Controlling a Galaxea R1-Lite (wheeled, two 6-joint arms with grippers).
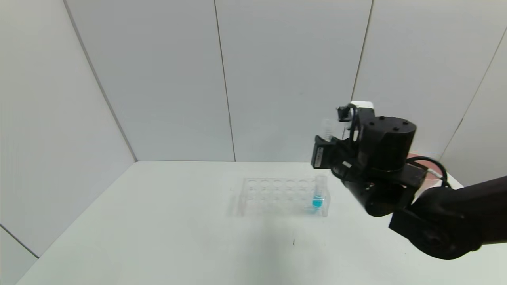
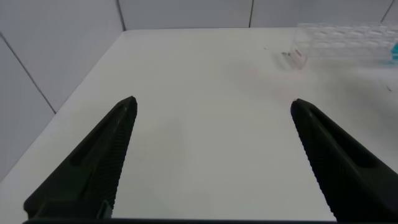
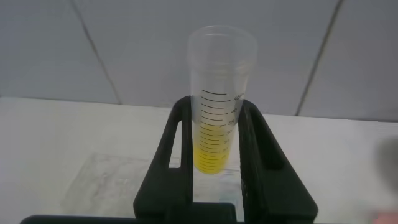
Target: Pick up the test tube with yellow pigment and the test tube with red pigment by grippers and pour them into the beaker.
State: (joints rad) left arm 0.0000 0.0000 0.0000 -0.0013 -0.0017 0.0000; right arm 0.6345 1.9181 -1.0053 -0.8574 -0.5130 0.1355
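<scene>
Two black fingers of the right gripper (image 3: 214, 149) press against the sides of a clear graduated cup (image 3: 219, 99), one on each side, clamped on its lower half; the cup stands upright between them with yellow liquid in its bottom part. In the head view the same gripper (image 1: 330, 140) is raised above the white table (image 1: 158, 221) at the right, and the cup (image 1: 328, 128) shows only faintly beside it. The left gripper (image 2: 214, 155) is held level well above the bare table, its two fingers spread wide apart — nothing between them. Farther back on the table stands a clear tube rack (image 1: 277, 196), with a blue-bottomed tube (image 1: 318, 198) upright in its right end. Behind the right arm, a pink bowl (image 1: 425, 168) is partly hidden.
</scene>
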